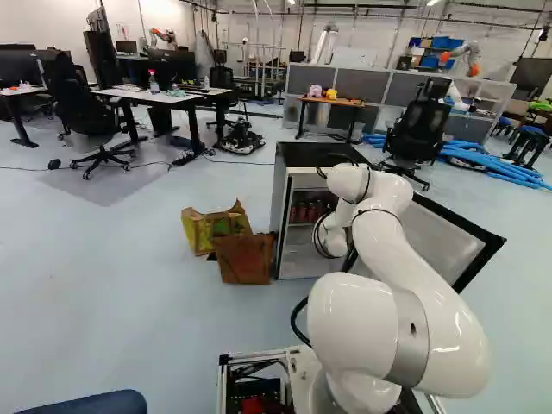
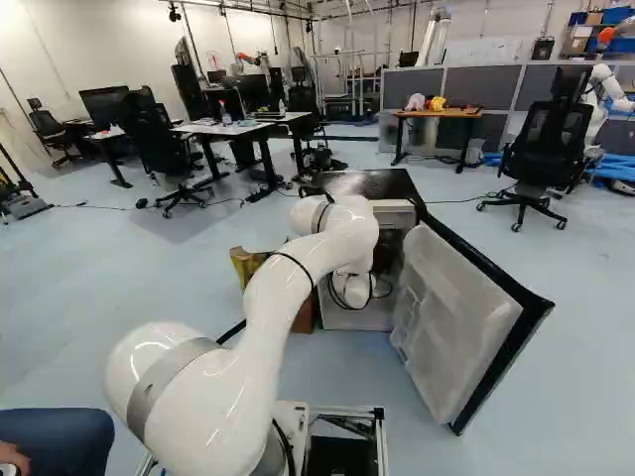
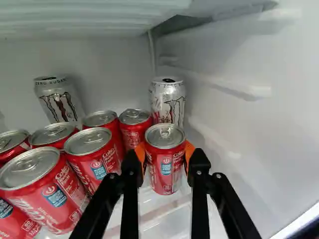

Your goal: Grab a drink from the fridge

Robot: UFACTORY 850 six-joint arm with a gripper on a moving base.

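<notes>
Fridge (image 1: 319,156), one: black top, front open, ahead of the base; red cans show within. White arm (image 1: 418,289), one: reaches from the near side into the opening. Fridge door (image 2: 461,312), one: swung wide to the right, its black edge well out from the cabinet. Bags, two, on the floor left of the fridge: yellow-green (image 1: 205,231) on the far side, brown (image 1: 245,259) nearer, just beside the cabinet. Gripper (image 3: 165,155), black, inside the fridge: fingers parted by a can's width, orange pads against both sides of the task's drink, a small red can (image 3: 165,172), upright. A gap lies between that can and the inner side wall (image 3: 239,119). Silver cans, two, at the far wall: one (image 3: 168,102) just beyond the gripped can, one (image 3: 59,99) behind the red cluster. Other red cans (image 3: 92,152), at least seven, crowded beside the gripper.
</notes>
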